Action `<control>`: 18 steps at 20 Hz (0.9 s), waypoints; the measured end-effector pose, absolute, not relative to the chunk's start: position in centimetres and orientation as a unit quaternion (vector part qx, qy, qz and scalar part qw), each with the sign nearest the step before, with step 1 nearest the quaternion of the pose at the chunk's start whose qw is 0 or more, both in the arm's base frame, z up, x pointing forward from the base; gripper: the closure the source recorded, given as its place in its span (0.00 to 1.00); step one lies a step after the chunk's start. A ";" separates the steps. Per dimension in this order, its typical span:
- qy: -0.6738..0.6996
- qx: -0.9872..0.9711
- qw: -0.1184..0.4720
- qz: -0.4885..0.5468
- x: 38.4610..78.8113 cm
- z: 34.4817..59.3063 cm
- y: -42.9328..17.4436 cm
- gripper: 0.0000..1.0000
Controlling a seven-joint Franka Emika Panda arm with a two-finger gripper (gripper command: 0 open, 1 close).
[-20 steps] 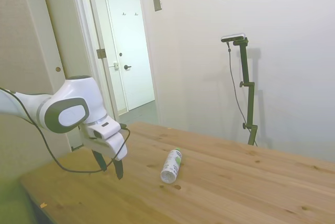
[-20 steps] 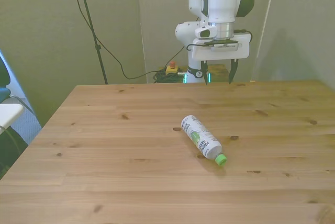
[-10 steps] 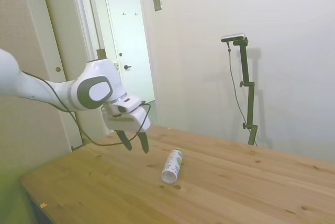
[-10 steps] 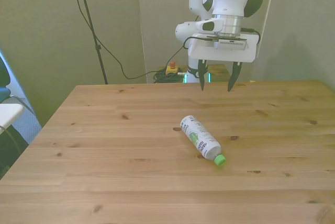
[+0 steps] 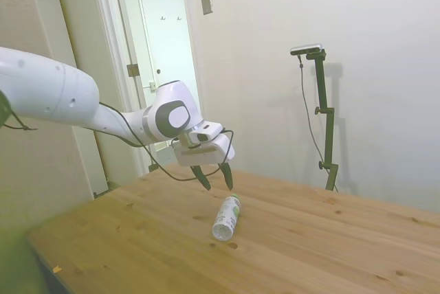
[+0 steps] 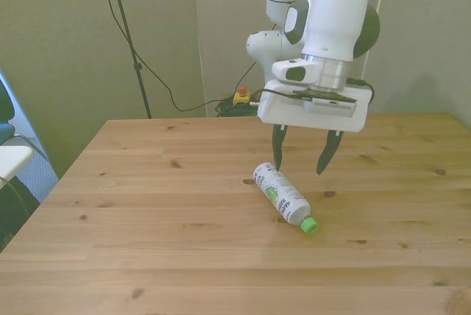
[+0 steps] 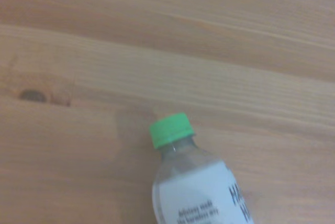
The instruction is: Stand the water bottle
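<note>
The water bottle, small and clear with a green cap and a white label, lies on its side on the wooden table, cap toward the camera in the front view. In the side view the water bottle rests near the table's middle, base toward the camera. My gripper hangs open just above the bottle, fingers pointing down, nothing between them. In the side view the gripper hovers over the bottle's far end. The wrist view shows the green cap and part of the label.
The table stretches wide on every side of the bottle. A wall and a doorway stand behind it in the side view. Cables and a thin stand are behind the far edge in the front view.
The arm has swung out from the table's edge over the table, so the open gripper now hangs close above the bottle. The bottle has not moved.
</note>
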State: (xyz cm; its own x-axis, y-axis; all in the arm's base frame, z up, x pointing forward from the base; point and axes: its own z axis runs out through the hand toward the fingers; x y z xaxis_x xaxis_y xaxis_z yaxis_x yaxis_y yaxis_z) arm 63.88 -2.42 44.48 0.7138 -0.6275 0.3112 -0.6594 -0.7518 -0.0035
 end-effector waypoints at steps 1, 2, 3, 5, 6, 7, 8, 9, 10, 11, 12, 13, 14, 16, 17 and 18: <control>-0.345 0.925 0.054 0.151 64.7 44.2 -2.2 0.00; -0.343 0.925 0.053 0.154 65.4 43.9 -1.9 0.00; -0.340 0.926 0.054 0.155 66.0 43.7 -1.7 0.00; -0.335 0.928 0.056 0.154 67.0 42.9 -1.1 0.00; -0.333 0.929 0.057 0.153 67.5 42.4 -0.9 0.00; -0.331 0.930 0.059 0.152 67.9 41.9 -0.6 0.00; -0.328 0.930 0.060 0.150 68.3 41.3 -0.3 0.00; -0.327 0.931 0.063 0.148 68.6 40.7 -0.1 0.00; -0.326 0.932 0.065 0.147 69.0 40.1 0.0 0.00; -0.324 0.932 0.068 0.145 69.3 39.5 0.1 0.00; -0.323 0.932 0.072 0.144 69.6 39.0 0.2 0.00; -0.324 0.932 0.075 0.143 69.9 38.5 0.1 0.00; -0.324 0.932 0.077 0.142 70.1 38.1 0.0 0.00; -0.326 0.931 0.082 0.141 70.4 37.5 -0.3 0.00; -0.327 0.931 0.084 0.141 70.5 37.3 -0.5 0.00; -0.328 0.930 0.086 0.140 70.6 37.1 -0.8 0.00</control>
